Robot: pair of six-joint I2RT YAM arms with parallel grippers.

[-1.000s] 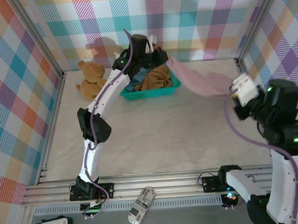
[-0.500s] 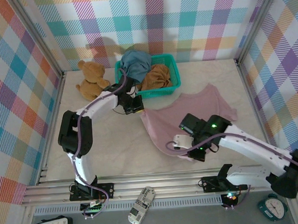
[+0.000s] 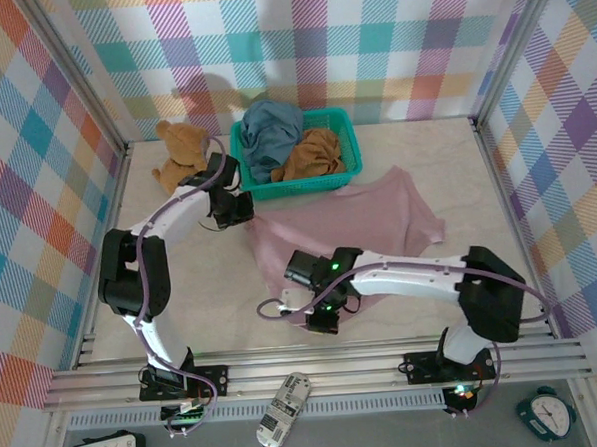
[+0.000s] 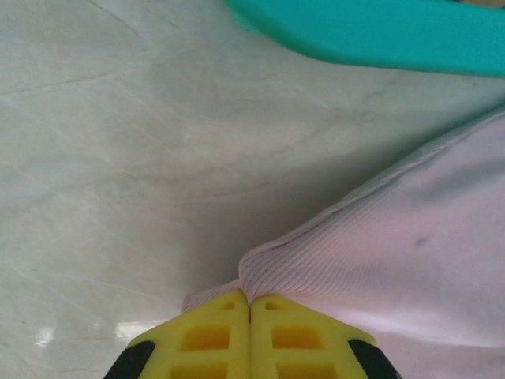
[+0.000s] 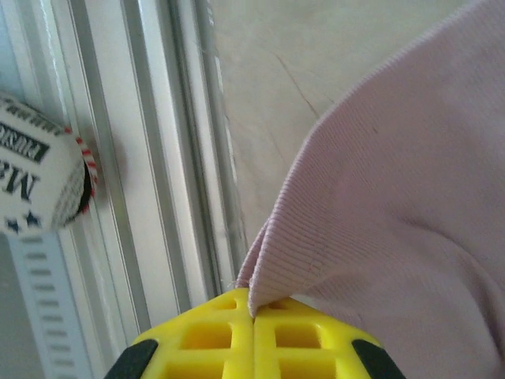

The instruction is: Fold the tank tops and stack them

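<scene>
The dusty pink tank top (image 3: 364, 225) lies spread across the middle of the table. My left gripper (image 3: 240, 214) is shut on its far left corner (image 4: 260, 272), in front of the teal basket (image 3: 328, 182). My right gripper (image 3: 322, 320) is shut on its near left corner (image 5: 268, 264), low by the front rail. The slate blue top (image 3: 269, 127) and the ochre brown top (image 3: 314, 153) sit bunched in the basket.
A brown teddy bear (image 3: 180, 155) sits left of the basket. The aluminium front rail (image 5: 158, 158) runs close beside my right gripper. A white printed object (image 3: 283, 410) lies below the rail, also visible in the right wrist view (image 5: 39, 170).
Both grippers moved left with the pink top, dragging it across the table. The right gripper has come nearer to the front rail.
</scene>
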